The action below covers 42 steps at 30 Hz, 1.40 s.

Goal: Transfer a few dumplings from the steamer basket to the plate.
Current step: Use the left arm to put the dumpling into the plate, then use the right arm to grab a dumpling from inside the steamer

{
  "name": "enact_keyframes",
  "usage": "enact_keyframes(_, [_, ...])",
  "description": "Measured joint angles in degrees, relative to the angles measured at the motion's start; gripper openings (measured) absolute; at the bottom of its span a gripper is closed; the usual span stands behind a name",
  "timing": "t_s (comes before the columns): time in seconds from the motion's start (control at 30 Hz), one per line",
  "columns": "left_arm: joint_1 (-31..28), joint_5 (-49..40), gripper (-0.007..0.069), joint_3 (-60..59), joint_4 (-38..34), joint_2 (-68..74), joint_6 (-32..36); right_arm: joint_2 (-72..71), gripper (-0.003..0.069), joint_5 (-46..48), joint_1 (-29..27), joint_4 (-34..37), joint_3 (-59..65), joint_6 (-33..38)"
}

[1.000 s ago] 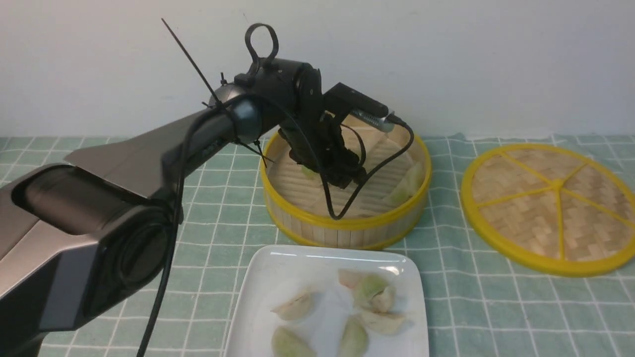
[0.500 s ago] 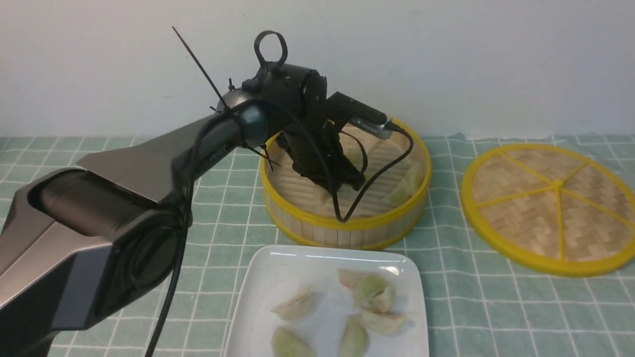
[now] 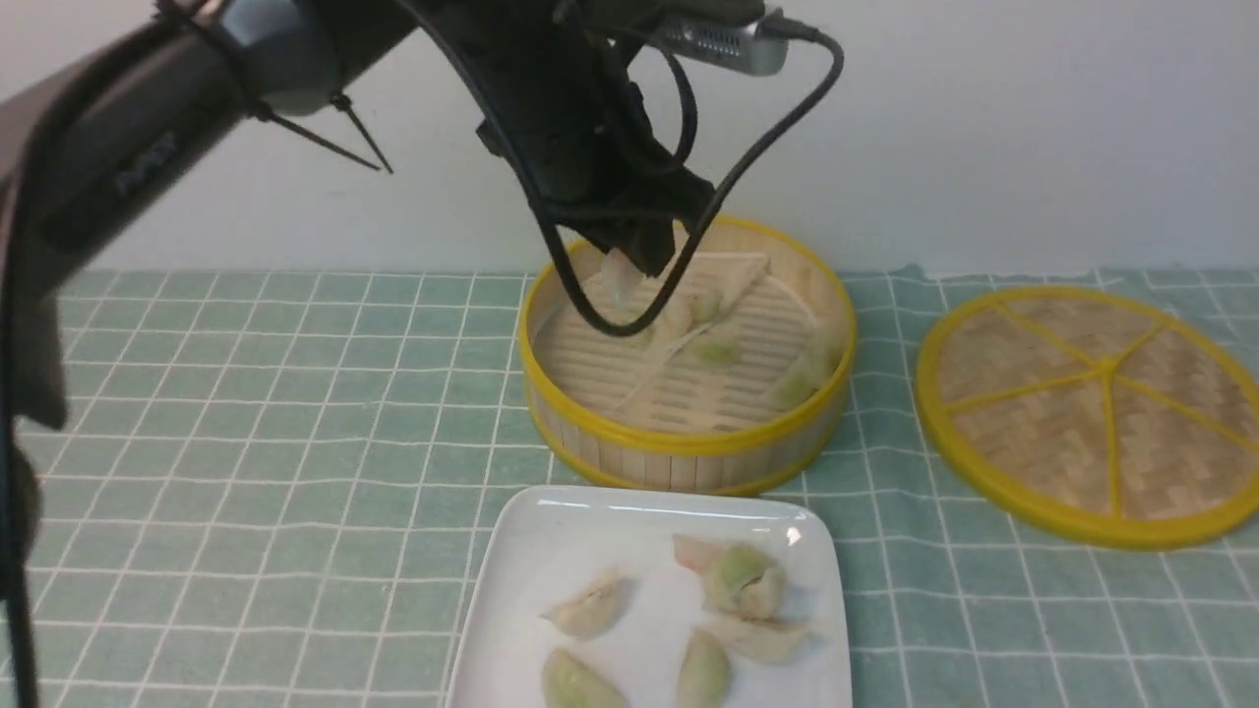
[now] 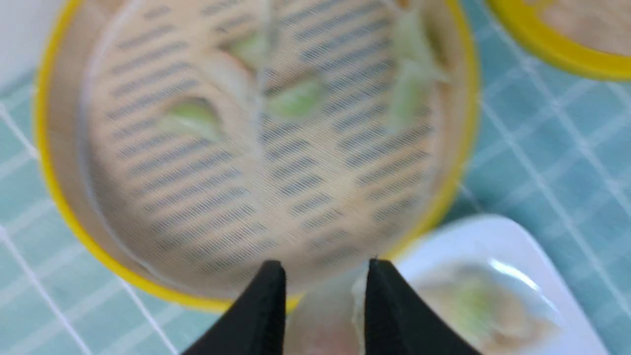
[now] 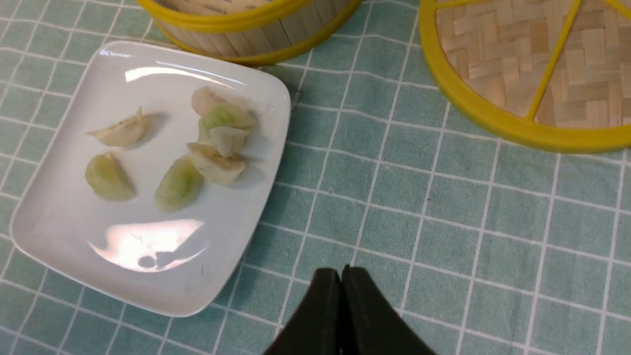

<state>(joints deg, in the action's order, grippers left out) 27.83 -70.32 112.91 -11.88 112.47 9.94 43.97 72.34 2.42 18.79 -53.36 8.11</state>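
Note:
My left gripper (image 3: 637, 264) hangs above the steamer basket (image 3: 679, 444), shut on a pale pinkish dumpling (image 3: 620, 281). The left wrist view shows that dumpling (image 4: 323, 315) pinched between the black fingers (image 4: 268, 305). More dumplings lie in the basket, a green one (image 3: 716, 351) mid-floor and another (image 3: 799, 379) against the right wall. The white square plate (image 3: 551, 536) sits in front of the basket with several dumplings (image 3: 743, 575) on it. My right gripper (image 5: 341, 270) is shut and empty over the cloth beside the plate (image 5: 59, 222).
The woven yellow-rimmed lid (image 3: 1092, 413) lies flat to the right of the basket. A green checked cloth (image 3: 256, 413) covers the table. A white wall stands close behind the basket. My left arm's cable (image 3: 590, 315) loops down over the basket.
My left gripper closed on a dumpling inside the basket, then rose well above the rim with it. The left arm lifted out of the lower left of the front view.

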Motion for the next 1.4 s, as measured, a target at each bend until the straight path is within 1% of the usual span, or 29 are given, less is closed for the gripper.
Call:
enact_keyframes(0.03, [0.85,-0.05,0.0185,-7.26,-0.81,-2.94,0.22,0.0,-0.0013,0.0,0.0,0.0,0.0,0.0])
enact_keyframes(0.07, [1.1,-0.05,0.0185,-8.07,-0.95,-3.19,0.34,0.0,-0.0013,0.0,0.0,0.0,0.0,0.0])
enact_keyframes(0.1, [1.56,-0.05,0.0185,-11.38,-1.04,-4.08,0.47,0.0,-0.0013,0.0,0.0,0.0,0.0,0.0])
enact_keyframes(0.13, [2.81,-0.1,0.0185,-17.47,-1.27,-5.07,0.54,0.0,-0.0013,0.0,0.0,0.0,0.0,0.0])
enact_keyframes(0.27, [6.06,1.45,0.0185,-27.9,-1.48,-4.05,0.93,0.0,-0.0013,-0.3,0.0,0.0,0.87,0.0])
enact_keyframes(0.47, [7.93,7.63,0.0186,-30.22,-2.24,0.67,1.07,0.0,-0.0013,-1.78,0.0,1.01,3.31,0.08])
enact_keyframes(0.57, [8.01,8.35,0.0226,-30.22,-2.42,1.86,1.07,0.0,-0.0013,-1.99,0.0,1.46,3.39,0.7])
enact_keyframes(0.6, [8.01,8.54,0.0254,-30.22,-2.39,2.12,1.07,0.15,-0.0013,-2.06,0.0,1.72,3.39,1.22])
enact_keyframes(0.63, [8.01,8.91,0.0334,-30.27,-2.52,2.31,1.07,0.71,-0.0013,-2.17,0.0,2.71,3.39,2.13])
enact_keyframes(0.67, [8.01,8.83,0.0388,-30.22,-2.69,2.31,1.07,1.3,-0.0013,-2.17,0.0,3.33,3.39,2.84])
enact_keyframes(0.7, [8.06,8.69,0.0396,-30.08,-2.68,2.31,1.07,1.45,-0.0013,-2.25,0.0,3.48,3.39,2.96])
enact_keyframes(0.73, [8.04,7.44,0.044,-29.07,-2.7,2.36,1.07,2.67,-0.0013,-2.25,0.0,4.44,3.33,4.32])
enact_keyframes(0.8, [8.04,4.72,0.0454,-26.5,-2.45,2.29,0.87,5.59,-0.0013,-2.25,0.14,5.5,2.57,6.66])
enact_keyframes(0.83, [8.04,4.45,0.0449,-26.2,-2.45,2.23,0.86,5.9,-0.0013,-2.25,0.15,5.57,2.26,7.12])
enact_keyframes(0.87, [7.98,2.84,0.0418,-24.15,-1.93,1.76,0.47,7.94,-0.0013,-2.25,0.6,6.11,1.12,8.35])
enact_keyframes(1.03, [5.24,1.42,0.0091,-20.8,-0.02,-5.34,-1.44,17.9,-0.0012,-2.74,5.25,7.08,-6.29,11.31])
enact_keyframes(1.07, [3.94,1.29,0.005,-20.8,0.24,-8.03,-2.08,20.66,-0.0011,-3.35,7.01,6.6,-8.59,11.72])
enact_keyframes(1.13, [1.83,1.06,0.001,-21.22,0.44,-12.12,-2.93,25.5,-0.001,-4.81,9.99,5.25,-12.47,12.04])
enact_keyframes(1.17, [1.62,1.06,0.0008,-21.49,0.5,-13.02,-3.01,25.99,-0.001,-4.97,10.27,5.1,-12.47,12.0])
enact_keyframes(1.2, [0.06,1.06,0.0,-22.69,0.83,-15.77,-3.4,29.04,-0.001,-6.07,11.85,4.03,-15.12,12.05])
enact_keyframes(1.27, [-1.22,0.79,-0.0006,-24.9,1.02,-18.93,-3.64,33.12,-0.0007,-7.77,13.64,2.69,-18.05,12.12])
enact_keyframes(1.33, [-3.0,0.94,-0.0006,-31.52,1.06,-25.53,-4.03,40.95,0.0011,-10.64,16.15,0.27,-23.26,12.52])
enact_keyframes(1.37, [-3.1,0.94,-0.0006,-31.52,1.06,-25.95,-4.01,40.95,0.0017,-10.84,16.31,0.27,-23.64,12.63])
enact_keyframes(1.4, [-3.63,1.73,-0.0006,-35.0,1.01,-28.99,-4.33,44.72,0.0036,-12.05,17.3,-0.8,-25.93,13.42])
